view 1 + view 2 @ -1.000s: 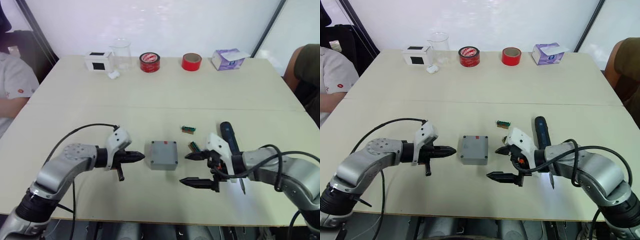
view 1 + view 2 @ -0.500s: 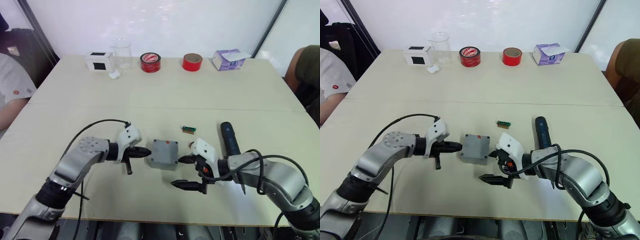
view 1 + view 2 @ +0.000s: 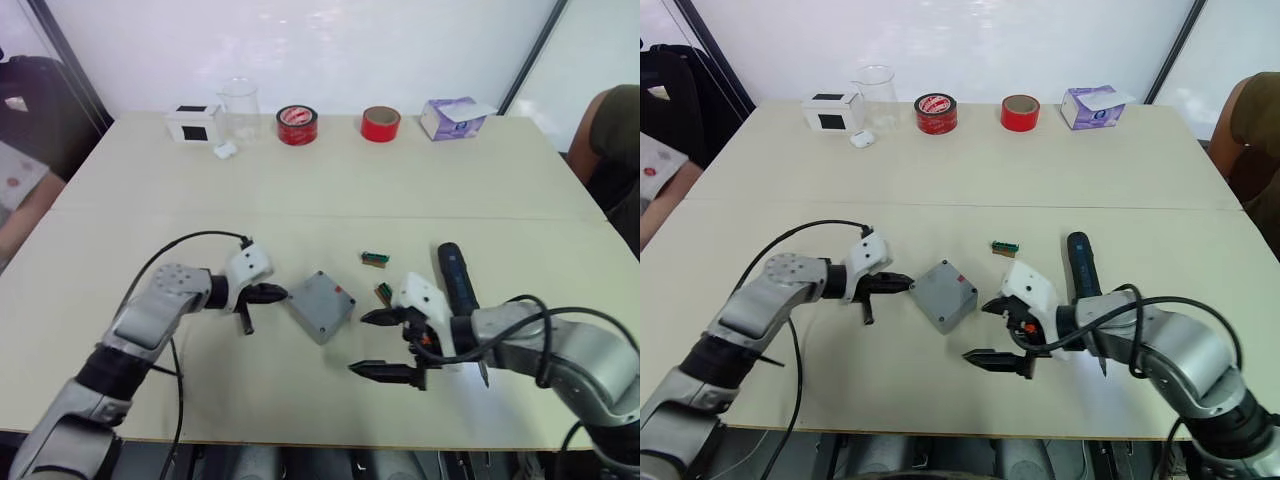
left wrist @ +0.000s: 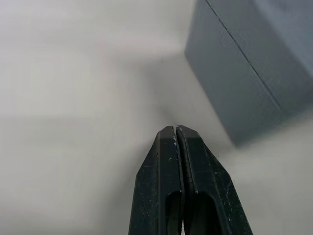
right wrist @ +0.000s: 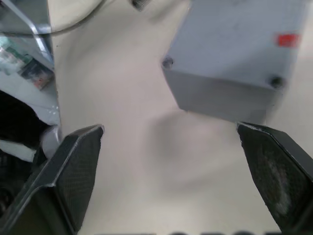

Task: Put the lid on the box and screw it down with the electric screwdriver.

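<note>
The grey box [image 3: 322, 305] lies on the table between my grippers, turned so one corner points at me. The lid [image 5: 239, 34] sits on top of it, with a red mark and screw holes showing, and a seam runs along the side wall [image 4: 244, 83]. My left gripper [image 3: 282, 293] is shut, its tip just left of the box and a little apart from it. My right gripper [image 3: 359, 343] stands open to the right of the box with nothing between its fingers. The dark electric screwdriver [image 3: 458, 280] lies on the table behind my right arm.
Two small green parts [image 3: 376, 260] [image 3: 385, 293] lie right of the box. Along the far edge stand a white-and-black cube [image 3: 195, 122], a clear beaker [image 3: 240, 105], two red tape rolls [image 3: 298, 124] [image 3: 380, 123] and a tissue box [image 3: 452, 117]. People sit at both table sides.
The box has turned from square-on to corner-on after my shut left gripper pushed against its left side. My right gripper has moved slightly to the left.
</note>
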Controlling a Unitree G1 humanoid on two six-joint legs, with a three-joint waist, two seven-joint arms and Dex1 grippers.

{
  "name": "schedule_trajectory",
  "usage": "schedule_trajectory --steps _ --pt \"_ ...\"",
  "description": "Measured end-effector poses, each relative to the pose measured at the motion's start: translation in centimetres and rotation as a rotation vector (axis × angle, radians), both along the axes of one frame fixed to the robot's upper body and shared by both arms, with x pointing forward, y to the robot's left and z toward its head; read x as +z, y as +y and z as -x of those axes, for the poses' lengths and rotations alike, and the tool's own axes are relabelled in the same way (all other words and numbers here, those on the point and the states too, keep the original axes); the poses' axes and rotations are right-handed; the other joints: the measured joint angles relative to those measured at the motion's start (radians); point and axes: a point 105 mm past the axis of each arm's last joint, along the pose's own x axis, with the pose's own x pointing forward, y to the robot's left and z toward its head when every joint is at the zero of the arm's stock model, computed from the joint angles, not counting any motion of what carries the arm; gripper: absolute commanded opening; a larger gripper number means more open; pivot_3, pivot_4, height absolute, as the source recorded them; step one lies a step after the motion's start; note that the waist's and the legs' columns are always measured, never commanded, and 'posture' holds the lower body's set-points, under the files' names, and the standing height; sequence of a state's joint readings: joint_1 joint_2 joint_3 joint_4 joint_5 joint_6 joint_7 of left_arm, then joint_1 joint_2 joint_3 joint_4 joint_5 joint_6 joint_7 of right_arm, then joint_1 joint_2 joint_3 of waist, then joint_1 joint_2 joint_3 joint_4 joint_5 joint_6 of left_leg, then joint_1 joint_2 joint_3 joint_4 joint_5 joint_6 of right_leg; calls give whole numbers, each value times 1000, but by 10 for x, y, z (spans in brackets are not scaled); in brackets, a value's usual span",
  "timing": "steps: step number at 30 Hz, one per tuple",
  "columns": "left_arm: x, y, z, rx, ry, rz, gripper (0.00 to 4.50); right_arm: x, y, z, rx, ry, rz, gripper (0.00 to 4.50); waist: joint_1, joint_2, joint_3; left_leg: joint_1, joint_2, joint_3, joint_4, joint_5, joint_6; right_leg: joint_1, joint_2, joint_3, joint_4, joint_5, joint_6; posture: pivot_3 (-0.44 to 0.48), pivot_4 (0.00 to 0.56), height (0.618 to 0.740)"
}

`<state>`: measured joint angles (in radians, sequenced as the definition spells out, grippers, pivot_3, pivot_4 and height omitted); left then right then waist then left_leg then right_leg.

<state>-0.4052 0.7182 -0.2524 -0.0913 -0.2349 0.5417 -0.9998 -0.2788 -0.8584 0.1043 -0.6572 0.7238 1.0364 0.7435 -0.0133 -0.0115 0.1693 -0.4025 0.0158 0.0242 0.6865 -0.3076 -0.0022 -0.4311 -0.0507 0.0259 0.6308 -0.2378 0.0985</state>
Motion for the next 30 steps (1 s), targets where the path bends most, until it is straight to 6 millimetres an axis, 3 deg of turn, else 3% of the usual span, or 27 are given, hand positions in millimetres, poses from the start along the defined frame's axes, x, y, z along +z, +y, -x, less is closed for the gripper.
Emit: schedule_trajectory --steps 5,8,14,23,30 --pt "-7 -4 37 -70 112 28 0 -7 -8 -34 -46 -92 33 4464 1 0 0 2 0 1 0 0 0 1 0 0 0 0 0 0 150 740" --pt "-9 -12 44 -76 130 41 0 -18 1 -42 -13 -111 38 4464 7 0 0 2 0 0 0 0 0 2 0 0 0 0 0 0 150 740" --pt "-6 -28 35 -34 86 92 0 -26 14 -35 51 -95 17 4464 5 0 0 2 0 0 0 0 0 2 0 0 0 0 0 0 150 740" --pt "-4 -30 11 35 41 110 0 -32 20 -23 39 -57 -4 4464 4 0 -1 4 0 0 0 0 0 3 0 0 1 0 0 0 150 740" --pt "-5 -31 5 39 37 120 0 -34 23 -20 -4 -37 -20 4464 3 0 -1 4 0 0 0 0 0 3 0 0 1 0 0 0 150 740"
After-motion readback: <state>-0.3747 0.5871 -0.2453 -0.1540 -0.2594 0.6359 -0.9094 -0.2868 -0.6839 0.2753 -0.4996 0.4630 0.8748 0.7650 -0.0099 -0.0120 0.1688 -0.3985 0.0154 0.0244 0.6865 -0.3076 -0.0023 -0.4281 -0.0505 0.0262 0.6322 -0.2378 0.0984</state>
